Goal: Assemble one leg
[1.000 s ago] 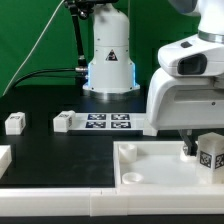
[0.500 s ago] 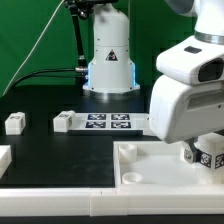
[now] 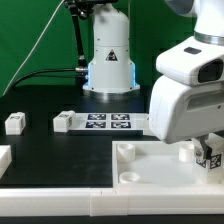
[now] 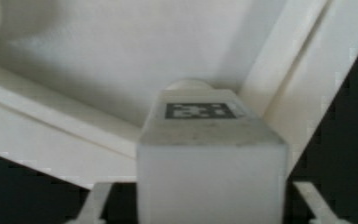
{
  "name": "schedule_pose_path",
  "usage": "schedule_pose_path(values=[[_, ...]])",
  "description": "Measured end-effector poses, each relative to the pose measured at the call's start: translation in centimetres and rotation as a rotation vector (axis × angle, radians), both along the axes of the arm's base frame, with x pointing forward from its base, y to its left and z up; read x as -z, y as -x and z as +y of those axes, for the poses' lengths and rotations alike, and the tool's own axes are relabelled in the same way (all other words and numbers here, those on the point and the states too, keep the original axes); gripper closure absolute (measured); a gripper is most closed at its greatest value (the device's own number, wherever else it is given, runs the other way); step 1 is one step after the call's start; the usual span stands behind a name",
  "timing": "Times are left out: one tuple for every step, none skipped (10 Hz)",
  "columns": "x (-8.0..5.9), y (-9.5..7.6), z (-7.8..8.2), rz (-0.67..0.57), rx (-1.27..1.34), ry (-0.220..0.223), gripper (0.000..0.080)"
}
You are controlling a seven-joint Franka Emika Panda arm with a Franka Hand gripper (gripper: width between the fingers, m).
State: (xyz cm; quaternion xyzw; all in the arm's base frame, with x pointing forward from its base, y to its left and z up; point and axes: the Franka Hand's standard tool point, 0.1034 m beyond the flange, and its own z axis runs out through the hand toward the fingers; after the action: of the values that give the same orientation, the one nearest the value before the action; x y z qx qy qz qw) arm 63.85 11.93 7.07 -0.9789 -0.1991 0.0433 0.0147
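Observation:
My gripper (image 3: 204,151) is at the exterior view's right, at the near right corner of the large white tray (image 3: 150,186). It is shut on the leg (image 3: 211,153), a small white block with a black-and-white tag. The leg stands in the tray, close to its corner. In the wrist view the leg (image 4: 208,155) fills the middle, tag face (image 4: 201,110) showing. It sits between my gripper's (image 4: 204,206) fingers (image 4: 98,200), with the tray's rim (image 4: 274,60) behind it. My fingertips show below the arm's white body in the exterior view.
Two more small white blocks (image 3: 14,122) (image 3: 64,121) lie on the black table at the exterior view's left. The marker board (image 3: 110,122) lies behind the tray. A white piece (image 3: 3,157) shows at the left edge. The robot base (image 3: 108,60) stands at the back.
The gripper has turned a little in place and closed on the leg. The tray has shifted slightly left.

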Motion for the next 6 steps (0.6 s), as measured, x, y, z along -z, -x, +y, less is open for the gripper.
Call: schedule_pose_path(values=[[0.03,-0.02,0.02,0.0,0.021,0.002,0.0509],[0.03,-0.12,0.09,0.0,0.121,0.011,0.0509],[0.01,-0.18,0.33,0.004,0.288,0.026,0.0509],[0.0,-0.19,0.3,0.016,0.418,0.043,0.0509],[-0.05,-0.23,0.23,0.025,0.553,0.06,0.0509],[-0.01,-0.21,0.16,0.029,0.691,0.075,0.0508]])
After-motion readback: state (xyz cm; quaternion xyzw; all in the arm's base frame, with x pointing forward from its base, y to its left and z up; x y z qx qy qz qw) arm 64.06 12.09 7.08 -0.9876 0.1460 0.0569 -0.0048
